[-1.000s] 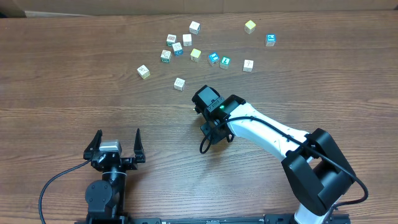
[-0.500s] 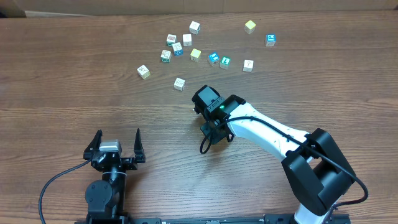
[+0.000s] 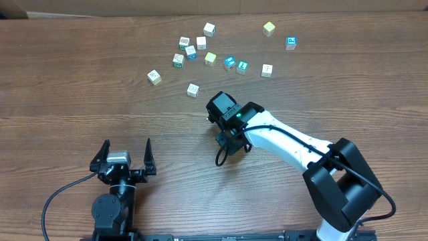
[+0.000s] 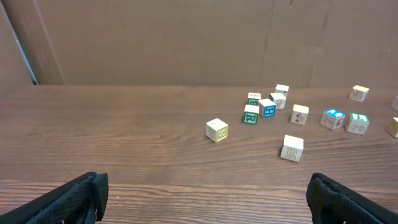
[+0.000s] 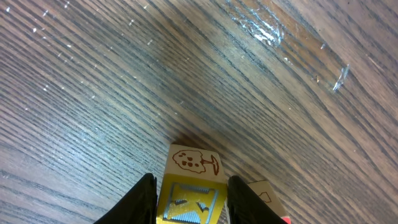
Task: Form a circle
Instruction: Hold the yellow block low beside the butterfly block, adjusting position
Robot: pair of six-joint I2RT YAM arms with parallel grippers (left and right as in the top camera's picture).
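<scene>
A brown wooden table [image 3: 67,87] seen from above, with small printed cubes scattered along its far side. The circle [image 3: 189,48] is a tight clump of pale cubes at the far side, a little left of centre, with a blue-faced cube touching its right edge. Loose cubes lie around it: a white cube [image 3: 209,29] beyond it, a pale yellow cube [image 3: 210,59] just to its right, then a blue cube [image 3: 230,62] and a teal cube [image 3: 242,67] side by side. A cream cube [image 3: 154,77] sits alone to the left. Another cream cube [image 3: 193,90] lies between the clump and the right arm. The right gripper [image 5: 191,202] hangs mid-table, well apart from the clump, its jaws closed partway around a yellow-framed cube [image 5: 193,165] (a brown tree is printed on its far face). A pale object shows just right of that cube, too cropped to identify. The left gripper [image 3: 127,142] sits at the near left, jaws spread wide, holding nothing.
</scene>
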